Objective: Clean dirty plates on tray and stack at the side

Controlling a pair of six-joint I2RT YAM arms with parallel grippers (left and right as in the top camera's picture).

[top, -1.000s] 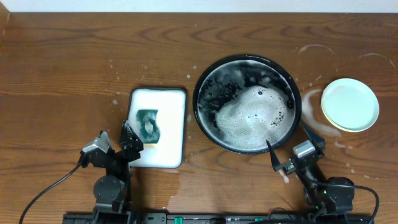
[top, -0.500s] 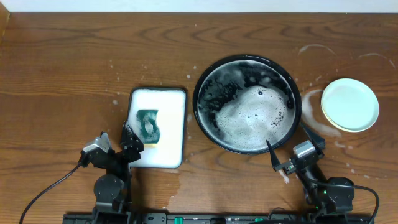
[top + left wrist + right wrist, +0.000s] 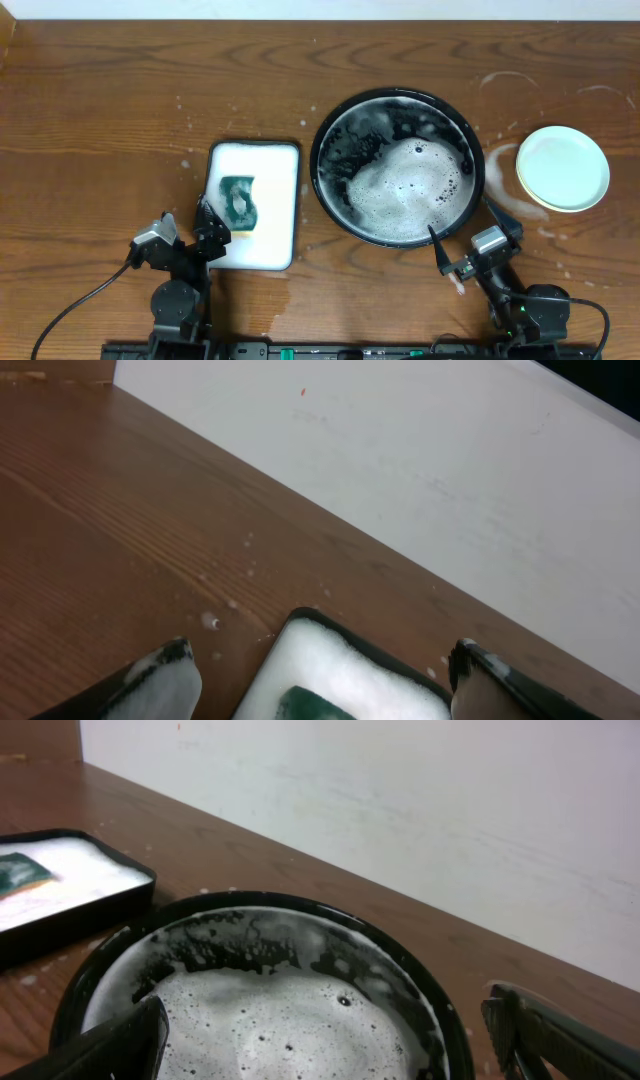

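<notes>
The round black tray (image 3: 322, 140) holds soapy foam (image 3: 405, 190) that hides its bottom, and no plate shows in it. To its right, on the wet wood, the plates (image 3: 563, 168) lie stacked, a pale mint-green one on top with a yellow edge under it. My right gripper (image 3: 468, 232) stands open at the tray's near right rim, and in the right wrist view the right gripper (image 3: 325, 1010) frames the foam-filled tray (image 3: 250, 902) with nothing between its fingers. My left gripper (image 3: 185, 220) is open and empty at the near left corner of the white sponge tray.
A white rectangular tray (image 3: 280, 215) full of suds carries a green sponge (image 3: 238, 200); in the left wrist view the sponge (image 3: 310, 705) sits between the left gripper's (image 3: 320, 650) fingers, further off. Whitish water streaks (image 3: 500, 195) mark the wood by the stack.
</notes>
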